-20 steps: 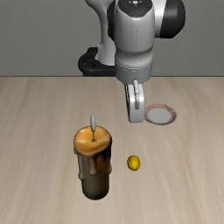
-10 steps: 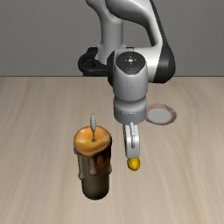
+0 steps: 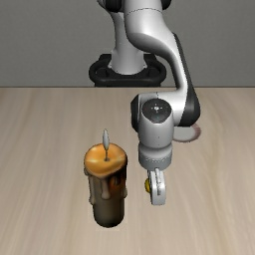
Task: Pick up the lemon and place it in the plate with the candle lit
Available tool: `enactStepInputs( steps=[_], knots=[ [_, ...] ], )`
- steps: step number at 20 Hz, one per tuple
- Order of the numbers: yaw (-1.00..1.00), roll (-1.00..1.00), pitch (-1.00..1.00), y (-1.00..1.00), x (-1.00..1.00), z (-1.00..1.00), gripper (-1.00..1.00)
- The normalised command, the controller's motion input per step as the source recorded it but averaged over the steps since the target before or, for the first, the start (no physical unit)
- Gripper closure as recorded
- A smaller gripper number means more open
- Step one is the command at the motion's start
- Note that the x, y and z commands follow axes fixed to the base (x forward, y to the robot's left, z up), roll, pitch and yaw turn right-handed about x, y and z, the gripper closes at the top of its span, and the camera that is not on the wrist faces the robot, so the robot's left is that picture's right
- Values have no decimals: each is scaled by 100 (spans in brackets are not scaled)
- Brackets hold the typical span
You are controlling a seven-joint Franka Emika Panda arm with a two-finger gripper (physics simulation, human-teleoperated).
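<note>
The tool [image 3: 156, 189] hangs low over the surface [image 3: 40, 149], pointing straight down from the arm's wrist, and the lemon [image 3: 149, 182] lies beside and partly behind it, toward the exterior view's left. Only a sliver of yellow peeks out on the side of the tool that faces the exterior view's left; the white body of the tool covers the rest. The lemon is therefore not directly at the tool's tip, but off to its left side in the exterior view and partly behind it, higher in the picture than its lower end, resting on the surface. Whether the tool is open or closed cannot be told from this angle, because the tool's near face hides the gap. The lemon is small and nearly round, so its long axis cannot be read here and probably matters little for the grasp. The candle [image 3: 106, 184] stands near the tool toward the exterior view's left, apart from it, and a straight lift should clear it. As a judgement, the coming move depends on the lemon sitting centred in the tool, not pushed out toward the candle.
</note>
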Motion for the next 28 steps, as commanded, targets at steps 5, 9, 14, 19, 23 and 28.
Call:
enactStepInputs(
  steps=[5, 9, 14, 19, 23, 28],
  knots=[
    [0, 0, 0, 0, -40, -60, -100],
    [0, 0, 0, 0, -25, -75, -100],
    [0, 0, 0, 0, 0, 0, 100],
    [0, 0, 0, 0, 0, 0, 100],
    [0, 0, 0, 0, 0, 0, 100],
    [0, 0, 0, 0, 0, 40, 100]
  ],
)
